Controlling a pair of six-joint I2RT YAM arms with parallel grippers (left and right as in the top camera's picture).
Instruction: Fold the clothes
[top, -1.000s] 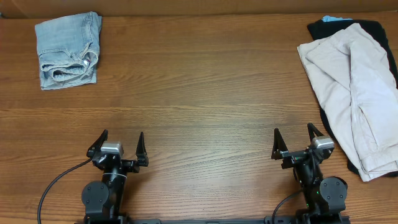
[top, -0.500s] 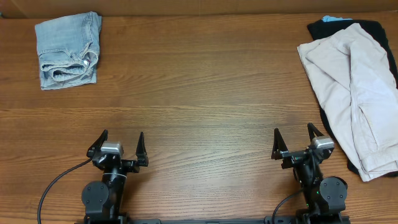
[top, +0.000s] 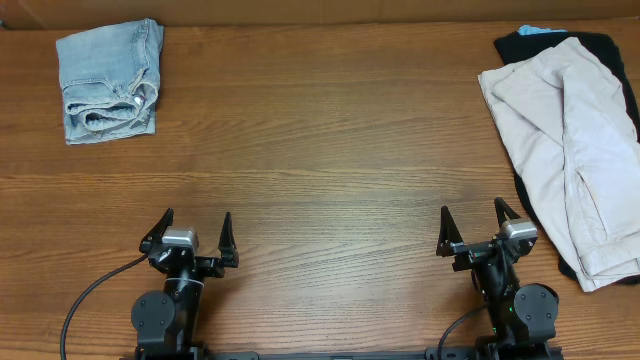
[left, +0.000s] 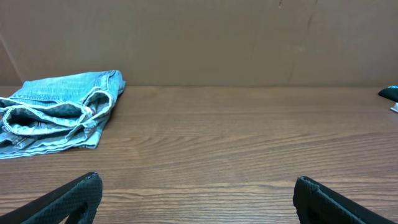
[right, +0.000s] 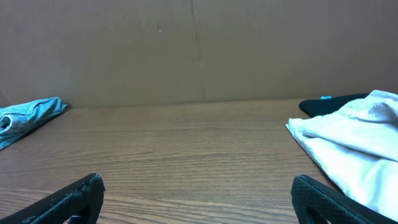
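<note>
As seen from overhead, a wood-grain surface carries compactly folded light-blue denim shorts at 10 o'clock, well apart from everything else. Left gripper, at 7 o'clock, stands with jaws spread wide, holding nothing; right gripper, at 5 o'clock, is likewise wide and empty. At 3 o'clock a beige garment lies rumpled atop a black garment, whose edge shows at 2 o'clock. Wrist views show a plain brown wall rising behind the surface's far edge.
</note>
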